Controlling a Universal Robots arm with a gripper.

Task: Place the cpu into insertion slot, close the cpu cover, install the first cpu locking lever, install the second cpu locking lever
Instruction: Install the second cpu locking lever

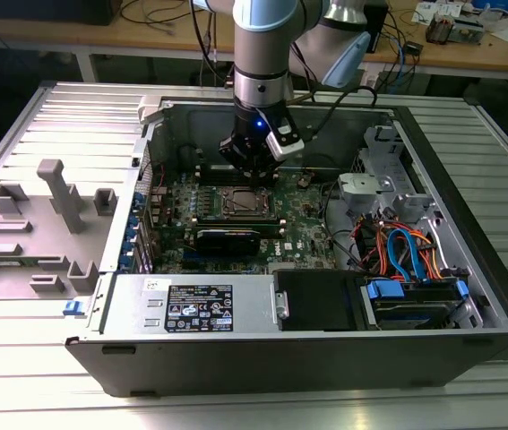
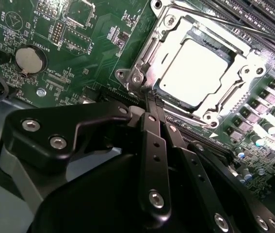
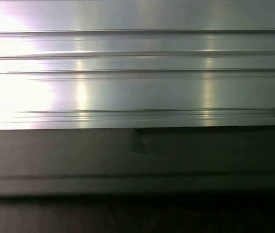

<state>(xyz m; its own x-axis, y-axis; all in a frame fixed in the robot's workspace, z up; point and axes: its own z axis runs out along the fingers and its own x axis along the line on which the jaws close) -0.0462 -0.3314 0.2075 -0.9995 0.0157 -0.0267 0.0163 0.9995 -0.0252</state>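
The pincer (image 2: 151, 99) is seen pressed together, tips nearly touching, nothing pinched between them, poised at the edge of the socket inside the open computer case (image 1: 469, 296). The cpu (image 2: 195, 73) is already seated in the insertion slot (image 2: 144, 60), just ahead of the pincer tips, and the cpu cover (image 2: 253, 68) is lying down around it, its window framing the silver lid. A thin locking lever (image 2: 224, 22) is seen running along the far side of the socket, beyond the chip from the pincer; whether it is latched cannot be told. Risks as judged: the tips could slip off a thin springy lever and strike the motherboard (image 2: 93, 43) or the coin cell battery (image 2: 29, 59) off to one side of the pincer; a lever pressed at a bad angle could miss its hook and spring back; too much downward force could load the cover unevenly on the chip. The memory slots (image 2: 253, 14) beyond the socket leave little room. The case is laid on a ribbed metal worktop (image 1: 21, 134), with a grey plastic fixture (image 1: 56, 202) well apart from the pincer, outside the case. Wooden benches with cables (image 1: 397, 40) are seen behind, in a lab-like room.
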